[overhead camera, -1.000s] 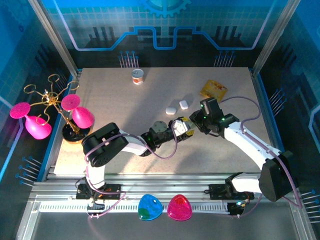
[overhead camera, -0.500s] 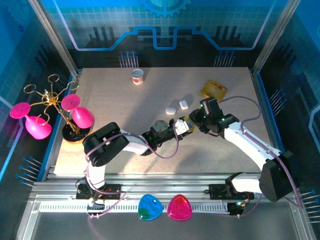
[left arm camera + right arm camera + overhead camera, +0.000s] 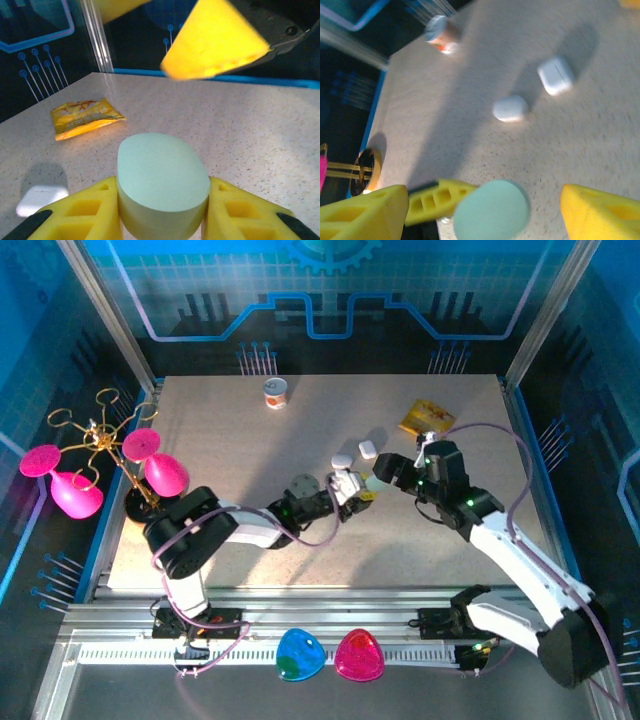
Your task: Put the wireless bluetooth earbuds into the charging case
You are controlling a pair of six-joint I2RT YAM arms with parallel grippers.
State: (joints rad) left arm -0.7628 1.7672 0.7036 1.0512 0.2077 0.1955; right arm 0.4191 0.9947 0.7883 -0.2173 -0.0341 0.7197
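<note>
My left gripper [image 3: 349, 486] is shut on a pale mint-green charging case [image 3: 346, 479], near the table's middle. In the left wrist view the case [image 3: 163, 172] sits with its lid closed between the yellow fingers [image 3: 98, 210], just above the table. My right gripper [image 3: 386, 469] stands open just right of the case. In the right wrist view its jaws stand wide apart on either side of the case [image 3: 492, 210], touching nothing. The earbuds are hidden or out of view.
Two small white cases [image 3: 343, 460] [image 3: 367, 449] lie just behind the grippers. A yellow snack packet [image 3: 427, 419] lies at the back right and a small cup [image 3: 275, 393] at the back. A gold stand with pink glasses [image 3: 140, 465] stands at the left edge.
The right gripper has opened and drawn back to the right, away from the mint case. The left gripper has closed on the case and shifted slightly left with it.
</note>
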